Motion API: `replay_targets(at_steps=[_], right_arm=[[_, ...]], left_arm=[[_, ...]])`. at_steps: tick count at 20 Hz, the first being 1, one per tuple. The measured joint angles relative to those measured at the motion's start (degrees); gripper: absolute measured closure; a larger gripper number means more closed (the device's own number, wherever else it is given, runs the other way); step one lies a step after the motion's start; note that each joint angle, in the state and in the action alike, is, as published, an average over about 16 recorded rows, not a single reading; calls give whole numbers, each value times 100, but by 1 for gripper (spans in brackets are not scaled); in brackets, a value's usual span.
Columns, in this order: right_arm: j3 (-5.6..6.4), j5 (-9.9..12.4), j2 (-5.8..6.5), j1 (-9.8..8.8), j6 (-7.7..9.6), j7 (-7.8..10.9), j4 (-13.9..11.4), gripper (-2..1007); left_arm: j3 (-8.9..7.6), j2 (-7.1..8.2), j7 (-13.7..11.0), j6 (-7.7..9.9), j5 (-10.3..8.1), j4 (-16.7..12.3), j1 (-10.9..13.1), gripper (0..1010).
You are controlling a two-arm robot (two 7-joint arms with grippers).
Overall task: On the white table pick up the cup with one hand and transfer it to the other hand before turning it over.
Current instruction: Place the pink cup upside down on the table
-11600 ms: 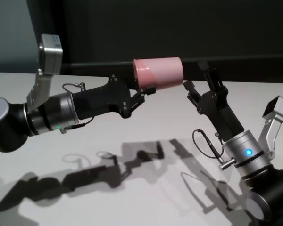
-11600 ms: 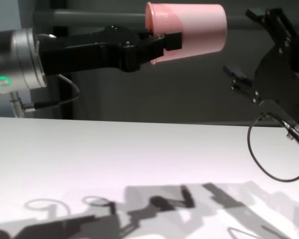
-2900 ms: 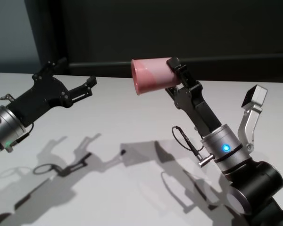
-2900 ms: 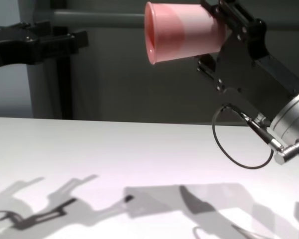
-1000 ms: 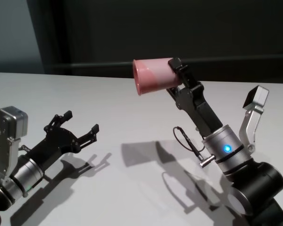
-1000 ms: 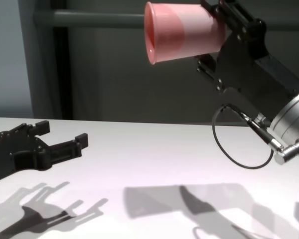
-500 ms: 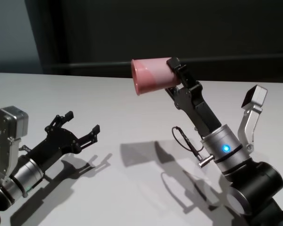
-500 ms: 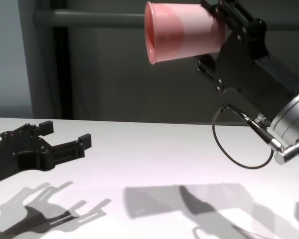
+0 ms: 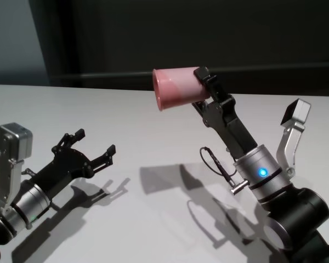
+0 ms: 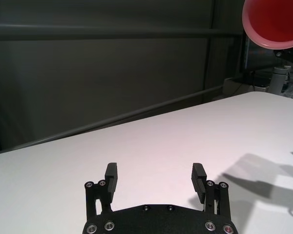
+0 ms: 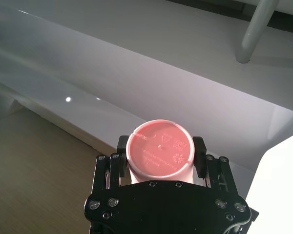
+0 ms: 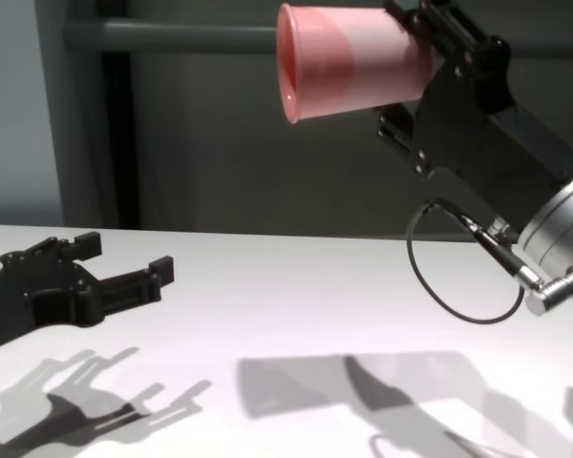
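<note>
Two grippers are in play, and reading from the robot's left, the left gripper (image 9: 93,145) sits low over the white table (image 9: 153,131), fingers spread wide and holding nothing, well apart from the cup. Further right and raised high above the table, the cup (image 9: 177,88) lies on its side in the air, rim facing the robot's left, its base end pinched between the fingers of the right gripper (image 9: 205,90), whose black cable (image 12: 454,277) loops below the wrist. Seen from the right wrist, the pads press on either side of the narrow base (image 11: 158,151). As a judgement, this thin pink plastic tumbler looks very light, smooth and somewhat slippery, and its walls would likely flex under a hard squeeze; the stiffer base end, where it is held, seems the safer grip for turning it over.
</note>
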Motion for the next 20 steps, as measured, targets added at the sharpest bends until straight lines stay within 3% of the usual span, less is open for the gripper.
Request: replay_targets(at_steps=[9,15,20], right_arm=[[-23,-173,206,-69,-279,-283,-201,245],[-13,-437,493,-179,-620,-706,-543,245],[10,-737,797,-273,-880,-1175,-924,245]], left_arm=[[7,3,12,-5,-3,-4,-3,9],[11,5,18,-9,-5,-8,-4,9],[13,7,22,-11,-6,-10,-4,10]])
